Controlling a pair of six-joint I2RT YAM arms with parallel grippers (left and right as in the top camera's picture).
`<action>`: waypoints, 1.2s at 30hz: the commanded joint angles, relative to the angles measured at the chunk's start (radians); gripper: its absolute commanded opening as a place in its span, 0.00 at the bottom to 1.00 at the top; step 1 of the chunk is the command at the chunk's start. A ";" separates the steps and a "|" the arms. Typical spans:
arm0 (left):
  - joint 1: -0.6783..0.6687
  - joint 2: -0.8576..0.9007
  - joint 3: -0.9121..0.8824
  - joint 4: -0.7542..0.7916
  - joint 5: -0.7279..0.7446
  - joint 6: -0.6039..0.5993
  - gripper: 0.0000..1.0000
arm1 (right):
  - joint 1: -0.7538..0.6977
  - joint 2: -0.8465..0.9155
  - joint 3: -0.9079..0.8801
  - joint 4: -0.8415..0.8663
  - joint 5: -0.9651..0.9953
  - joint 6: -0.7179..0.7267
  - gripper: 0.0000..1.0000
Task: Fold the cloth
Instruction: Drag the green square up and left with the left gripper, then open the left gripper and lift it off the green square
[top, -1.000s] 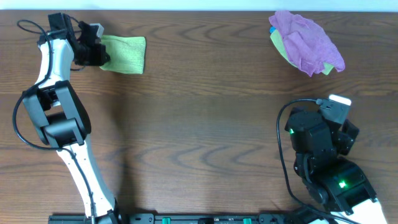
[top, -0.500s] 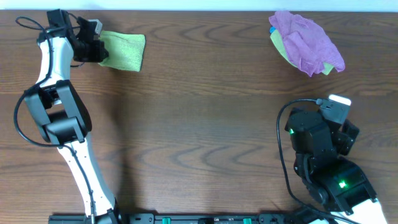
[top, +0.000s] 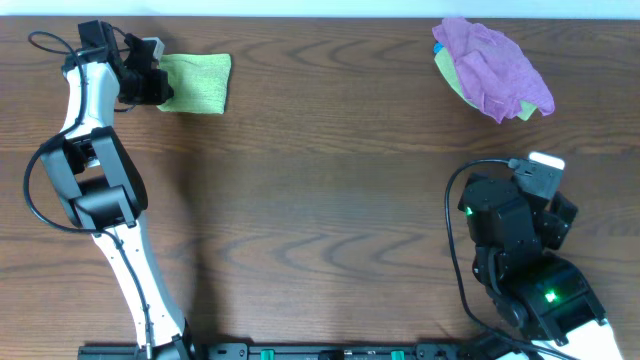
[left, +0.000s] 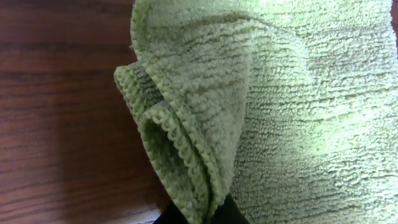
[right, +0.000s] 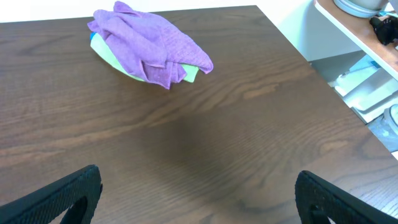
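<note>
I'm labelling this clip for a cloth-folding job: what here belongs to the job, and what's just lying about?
In the job: lime-green cloth; left end effector, gripping its edge.
Lying about: purple cloth; yellow-green cloth under it; right end effector, open, holding nothing.

The left arm (top: 95, 190) is stretching from its base at the near edge up along the table's left side, its white forearm pointing toward the far-left corner. The left gripper (top: 152, 84) is turning rightward and pinching a bunched edge of the cloth (top: 200, 83) between closed fingers (left: 231, 214). The right arm (top: 510, 240) is sitting folded compactly over its base at the near right. The right gripper (right: 199, 190) is holding its fingers (right: 74, 190) wide apart, gripping nothing.
</note>
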 joint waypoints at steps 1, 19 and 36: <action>0.008 0.020 0.023 -0.011 -0.014 -0.016 0.06 | -0.006 0.000 -0.005 0.002 0.007 0.021 0.99; 0.008 0.020 0.023 0.018 -0.036 -0.058 0.95 | -0.006 0.000 -0.005 0.002 0.007 0.021 0.99; 0.054 0.016 0.447 -0.125 0.068 -0.185 0.95 | -0.006 0.000 -0.005 0.002 0.007 0.021 0.99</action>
